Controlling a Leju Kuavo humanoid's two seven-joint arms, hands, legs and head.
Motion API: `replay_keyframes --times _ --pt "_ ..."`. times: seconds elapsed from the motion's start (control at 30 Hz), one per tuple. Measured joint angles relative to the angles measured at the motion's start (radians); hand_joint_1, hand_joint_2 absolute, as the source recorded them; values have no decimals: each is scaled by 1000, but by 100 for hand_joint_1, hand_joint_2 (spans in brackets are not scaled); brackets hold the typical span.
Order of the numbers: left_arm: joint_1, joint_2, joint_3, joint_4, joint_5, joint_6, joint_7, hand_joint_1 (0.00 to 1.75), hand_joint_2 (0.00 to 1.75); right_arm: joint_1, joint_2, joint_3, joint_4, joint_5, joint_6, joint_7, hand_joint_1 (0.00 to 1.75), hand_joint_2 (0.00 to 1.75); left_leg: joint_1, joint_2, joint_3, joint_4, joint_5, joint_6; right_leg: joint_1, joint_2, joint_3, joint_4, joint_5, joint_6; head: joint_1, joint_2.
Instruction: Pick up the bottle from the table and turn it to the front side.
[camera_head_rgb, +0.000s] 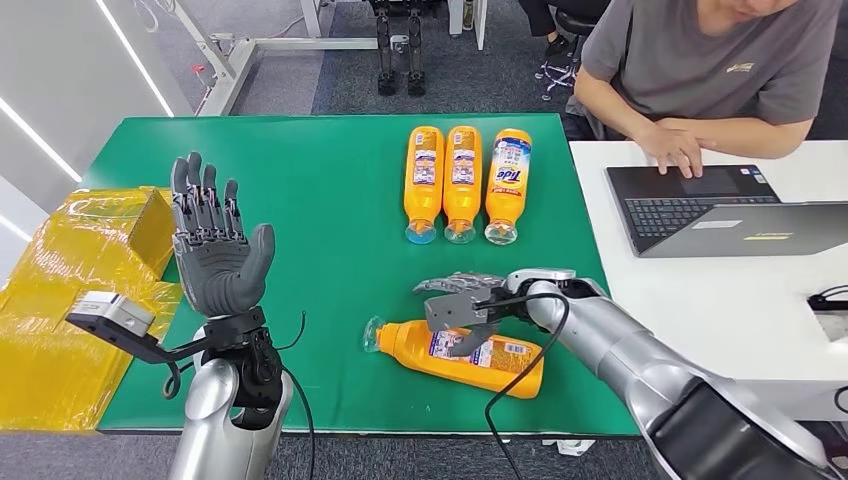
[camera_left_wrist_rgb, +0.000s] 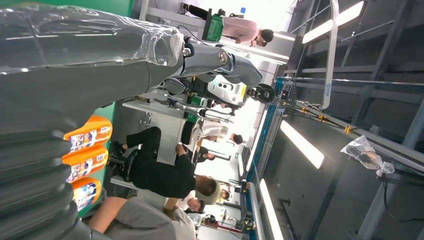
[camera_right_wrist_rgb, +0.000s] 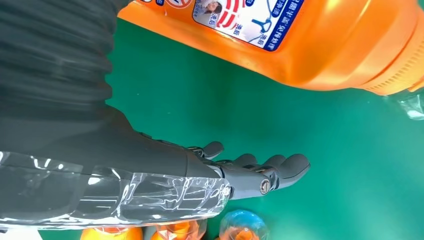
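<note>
Where the green table (camera_head_rgb: 330, 190) meets its near edge, the bottle (camera_head_rgb: 460, 357) lies on its side, clear cap toward the left, base toward the right near corner, label facing up. The right hand (camera_head_rgb: 462, 305) hovers over the bottle's middle, palm down. In the head view its thumb appears to rest on or just over the label, while the other fingers (camera_head_rgb: 450, 285) stretch out flat beyond the bottle's far side. In the right wrist view the fingers are extended and close together above bare green table, with a clear gap between them and the bottle's orange body; nothing is clasped. Whether the thumb actually touches the bottle cannot be told.

Near the left near corner, the left hand (camera_head_rgb: 212, 245) is raised upright, palm toward the camera, fingers straight and slightly apart, holding nothing.

On the table's left end sits a yellow wrapped box (camera_head_rgb: 70, 290).

Toward the far edge, right of centre, three more orange bottles (camera_head_rgb: 462, 180) lie side by side, touching, caps pointing at the near edge.

Beyond the right edge, at a white desk (camera_head_rgb: 720, 290), a person (camera_head_rgb: 705, 70) has one hand on a laptop (camera_head_rgb: 700, 205).
</note>
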Motion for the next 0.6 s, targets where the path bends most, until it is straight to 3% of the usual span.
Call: replay_keyframes --times 0.3,0.6 --pt "0 0 0 0 0 0 0 0 175 -9 -2 34 17 21 -86 27 0 175 0 0 2 0 0 0 0 0 3 0 0 0 0 0" --pt "1 0 0 0 -7 10 0 0 175 4 -7 81 22 168 -393 156 0 175 0 0 3 0 1 2 0 0 4 0 1 2 0 0"
